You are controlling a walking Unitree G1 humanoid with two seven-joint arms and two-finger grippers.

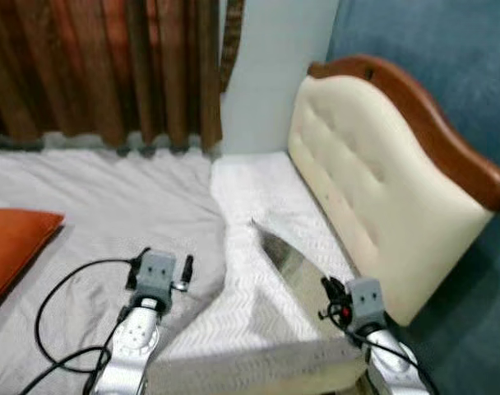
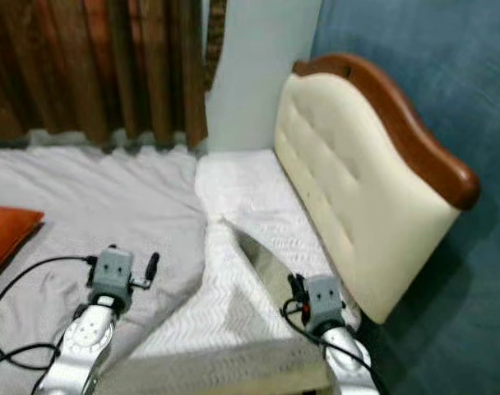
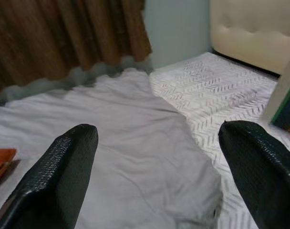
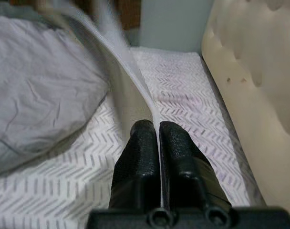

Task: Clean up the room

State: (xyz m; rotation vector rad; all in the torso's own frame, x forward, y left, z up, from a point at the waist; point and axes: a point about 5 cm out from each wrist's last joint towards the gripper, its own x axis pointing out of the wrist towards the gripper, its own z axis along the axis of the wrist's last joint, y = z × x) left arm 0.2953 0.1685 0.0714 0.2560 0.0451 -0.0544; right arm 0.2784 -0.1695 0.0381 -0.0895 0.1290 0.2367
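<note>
A large printed paper held over the bed is the business here: a crumpled pale grey quilt [image 1: 110,206] covers the left and middle of the bed, leaving bare a strip of white mattress cover with a grey chevron pattern [image 1: 258,185] along the right, beside the cream tufted headboard with its curved brown wooden rim [image 1: 373,164]. The right pincer [image 4: 158,131] is clenched on the thin edge of a pale printed paper, which rises from its black fingertips [image 4: 142,138] and runs away toward the far end of the bed; from the head views this looks like a lifted page [image 1: 287,259] standing over the chevron strip, just in front of the right arm. The left pincer [image 3: 159,157] is released, its two fingers spread wide and hovering above the grey quilt, gripping nothing. An orange cushion [image 1: 11,243] lies at the far left edge of the bed, and brown curtains [image 1: 102,66] hang behind. The step in hand seems to be moving the held paper over the bare strip. To do it well, the grip should stay firm on the paper's edge while it is carried and laid down, and the free left pincer could keep clear of it.
</note>
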